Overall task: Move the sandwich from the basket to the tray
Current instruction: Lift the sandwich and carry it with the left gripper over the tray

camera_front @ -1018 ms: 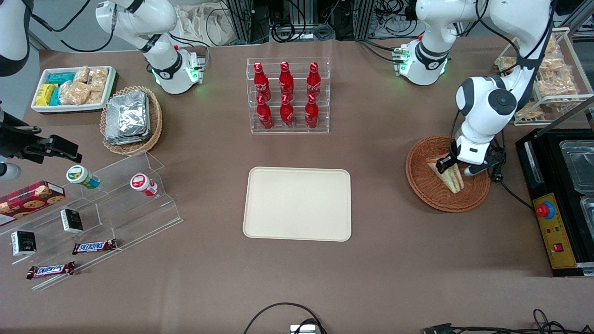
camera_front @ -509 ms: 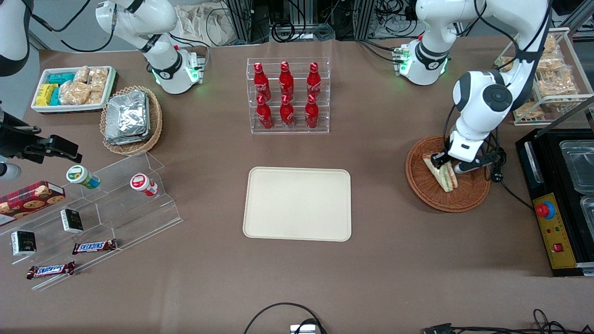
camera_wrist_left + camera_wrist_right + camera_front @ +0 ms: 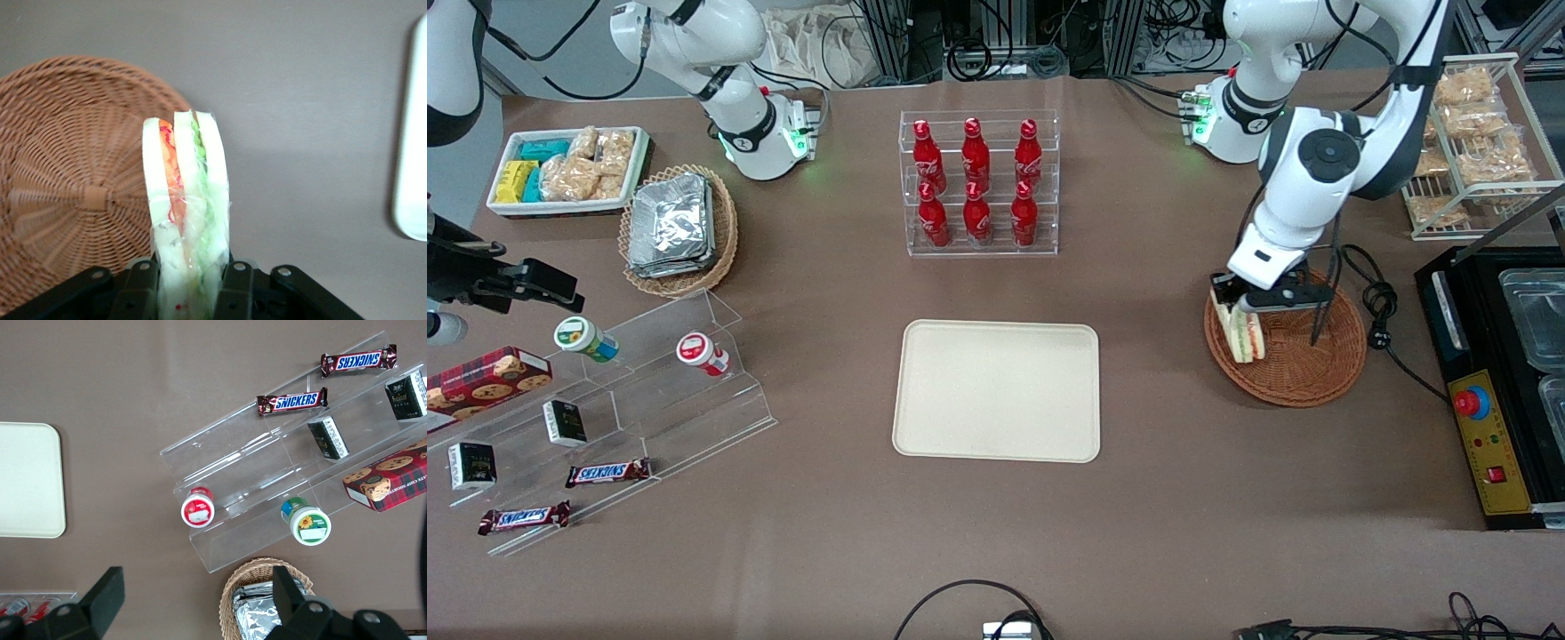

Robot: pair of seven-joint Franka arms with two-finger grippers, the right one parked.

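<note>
The left gripper clamps the sandwich by one end (wrapped in clear film), holding it lifted over the basket rim at the basket's nine o'clock. Pickup looks done; carrying to the bare tray and releasing remain.

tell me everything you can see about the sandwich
The sandwich is a wedge of pale white bread slices with orange-red and green filling layers showing at its edge, wrapped in clear film. It stands on edge, clamped at one end by the gripper, whose two black fingers press its flat bread sides. It hangs lifted above the rim of the reddish-brown wicker basket, at the rim nearest the cream tray, not touching either as far as the wrist view shows.
</note>
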